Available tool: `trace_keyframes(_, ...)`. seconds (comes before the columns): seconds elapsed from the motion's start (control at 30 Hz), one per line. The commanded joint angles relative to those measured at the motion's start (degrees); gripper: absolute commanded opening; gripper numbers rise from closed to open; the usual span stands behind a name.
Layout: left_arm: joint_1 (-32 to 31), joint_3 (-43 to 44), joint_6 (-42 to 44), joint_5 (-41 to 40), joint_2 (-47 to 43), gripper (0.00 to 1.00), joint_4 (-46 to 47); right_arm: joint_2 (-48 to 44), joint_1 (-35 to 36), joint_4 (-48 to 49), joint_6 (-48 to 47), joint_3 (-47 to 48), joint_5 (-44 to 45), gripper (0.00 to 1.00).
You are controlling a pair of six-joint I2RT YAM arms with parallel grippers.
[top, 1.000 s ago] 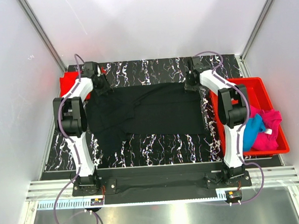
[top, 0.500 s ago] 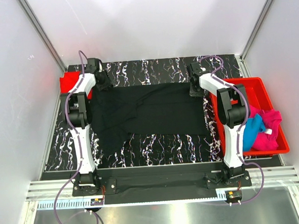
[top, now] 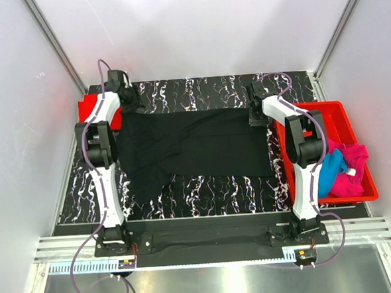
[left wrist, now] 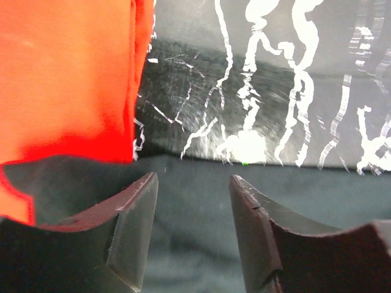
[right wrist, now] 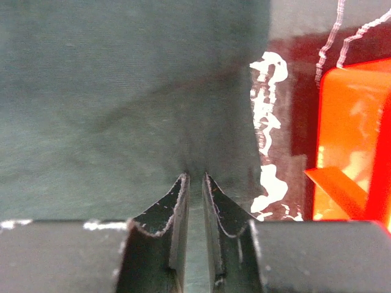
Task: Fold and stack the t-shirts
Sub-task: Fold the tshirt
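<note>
**While the black t-shirt (top: 195, 143) is lying spread out, neither far corner is being gripped**

Since the sweep is running from 9 o'clock to 3 o'clock on the table (top: 204, 186), the red t-shirt (top: 89, 112) is coming first. It is sitting at 10 o'clock, its edge touching the black cloth in the left wrist view.

Just beside it, at 11 o'clock, the left gripper (left wrist: 192, 183) is hovering over the black t-shirt's far-left corner. Its jaws are standing spread, with nothing between them.

The black t-shirt is occupying the middle of the table, and its near-left part is bunching toward 7 o'clock.

At 1 o'clock the right gripper (right wrist: 195, 180) is sitting on the far-right corner. Its jaws are nearly pressed together, with the black cloth lying flat under the tips.

At 3 o'clock the red bin (top: 342, 105) is holding the blue t-shirt (top: 330, 171) and the magenta t-shirt (top: 357, 166).

The step in hand is probably gripping both far corners for a fold toward 6 o'clock. Doing it well is calling for the left jaws to drop onto black cloth only, clear of the red t-shirt. Both corners should then be rising together and level, so the far hem is landing square and the bunched part is not getting trapped.
</note>
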Motion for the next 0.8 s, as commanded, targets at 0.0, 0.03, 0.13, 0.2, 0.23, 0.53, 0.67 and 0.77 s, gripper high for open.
trace_keyframes(0.0,0.41,0.22,6.71,-0.38,-12.11,0.57,1.77,-1.6,-0.12,-1.38,-1.3,3.11,-5.57,0.22)
trace_keyframes(0.03,0.41,-0.66,8.12,-1.81,-13.25,0.58,0.89,-1.6,-0.12,-1.38,-1.39,3.89,-6.19,0.22)
trace_keyframes(0.13,1.02,-3.81,12.61,-6.48,-17.04,0.62,0.97,-1.6,-0.12,-1.29,-1.65,4.86,-9.0,0.23)
trace_keyframes(0.2,2.08,-5.14,15.24,-3.25,-17.92,0.63,1.32,-1.6,-0.12,-1.2,-1.83,5.3,-10.67,0.23)
trace_keyframes(0.23,2.25,-5.58,16.3,-1.83,-17.92,0.64,1.32,-1.52,-0.12,-1.2,-1.92,5.65,-11.02,0.24)
trace_keyframes(0.53,4.89,-4.01,23.42,5.38,-11.43,0.63,2.55,-1.87,-0.21,-1.2,-2.36,7.24,-13.31,0.25)
trace_keyframes(0.67,4.89,0.91,25.96,4.6,-7.12,0.63,-0.34,-1.87,-0.21,-1.2,-2.71,7.42,-13.58,0.25)
trace_keyframes(0.77,4.98,2.15,27.81,3.53,-5.62,0.63,-1.58,-1.87,-0.3,-1.38,-2.97,8.03,-13.49,0.25)
